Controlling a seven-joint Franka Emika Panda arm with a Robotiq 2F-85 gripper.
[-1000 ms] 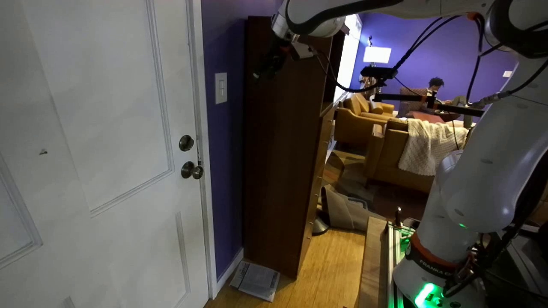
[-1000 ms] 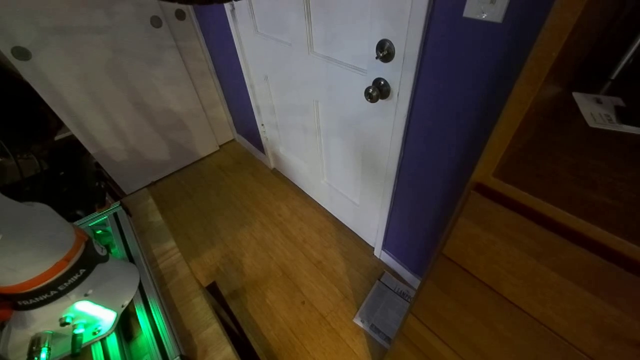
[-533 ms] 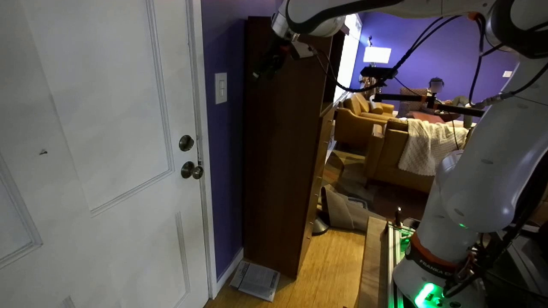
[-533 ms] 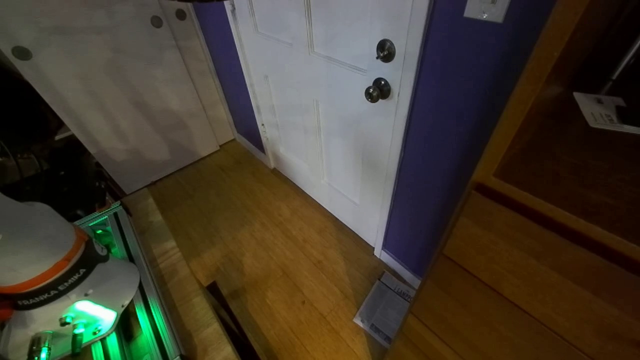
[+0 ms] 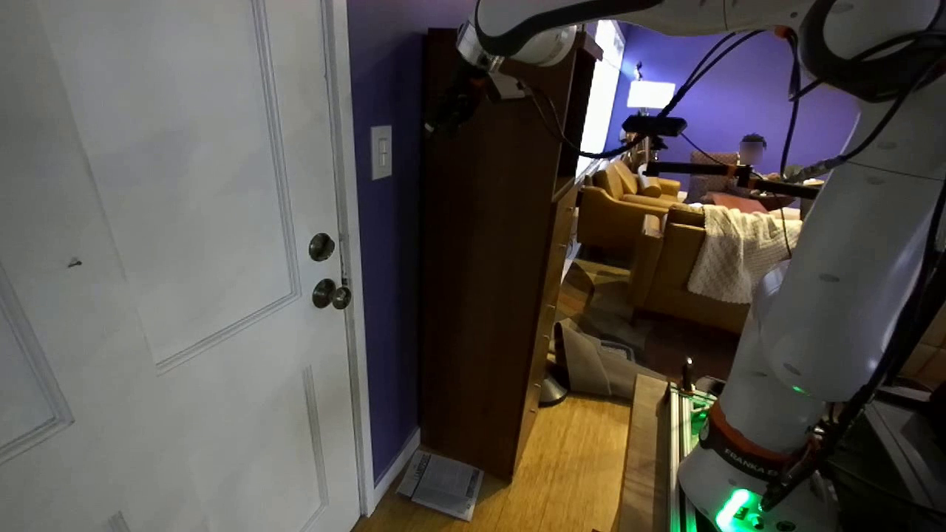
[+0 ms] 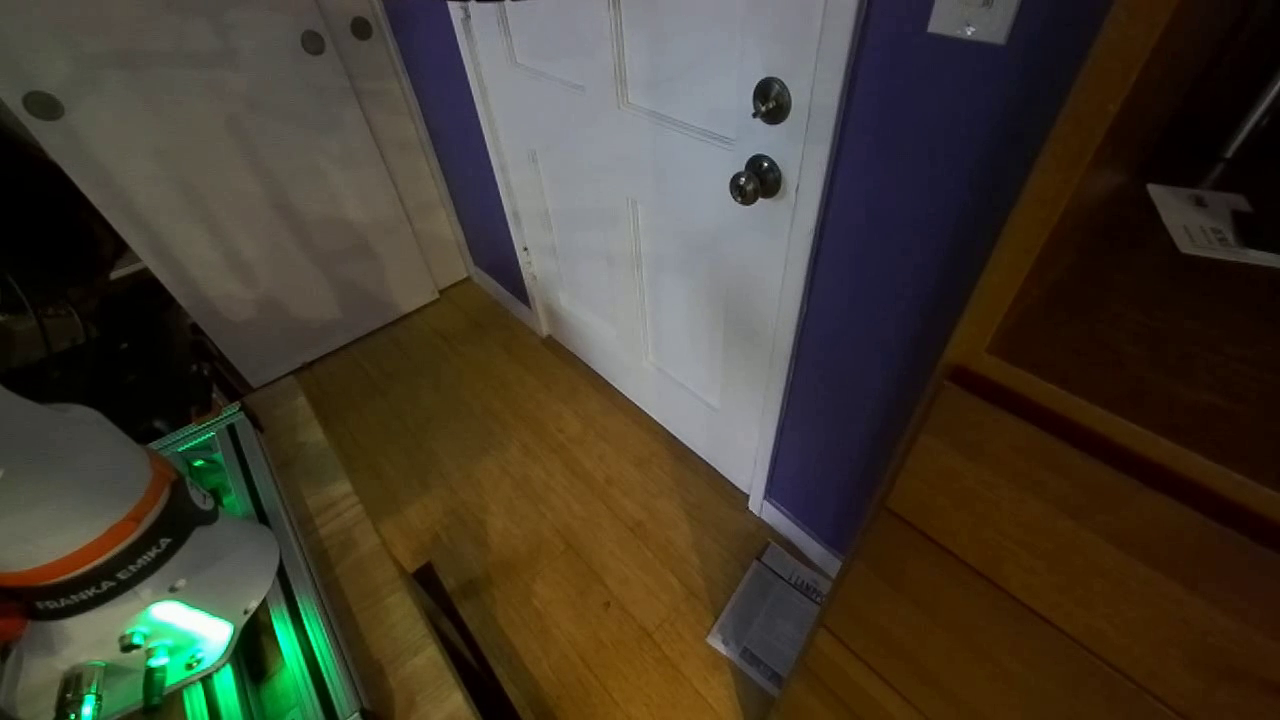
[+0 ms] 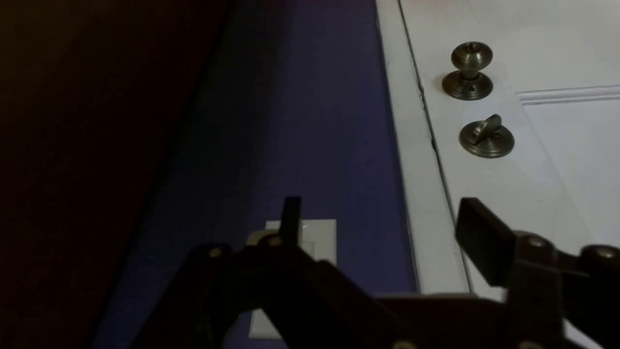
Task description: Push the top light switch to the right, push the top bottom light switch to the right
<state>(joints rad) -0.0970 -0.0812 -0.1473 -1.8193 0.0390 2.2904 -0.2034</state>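
The white upright switch plate (image 5: 380, 152) is on the purple wall beside the door. The top light switch (image 5: 382, 145) and bottom light switch (image 5: 382, 159) show as small toggles, their positions too small to tell. In an exterior view only the plate's lower part (image 6: 975, 18) shows. My gripper (image 5: 437, 124) is right of the plate in an exterior view, in front of the dark cabinet. In the wrist view my gripper (image 7: 380, 225) is open and empty. Its left finger (image 7: 291, 218) and linkage cover much of the plate (image 7: 323, 232), hiding most of the switches.
The tall brown cabinet (image 5: 488, 281) stands close to the right of the plate. The white door (image 5: 222, 185) with its round knob (image 5: 331, 294) and deadbolt (image 5: 321, 247) is to the left. A newspaper (image 5: 442, 484) lies on the floor.
Between half a second ago and now, the arm and gripper move a little left in an exterior view, closer to the wall and plate. The switch plate looks unchanged.
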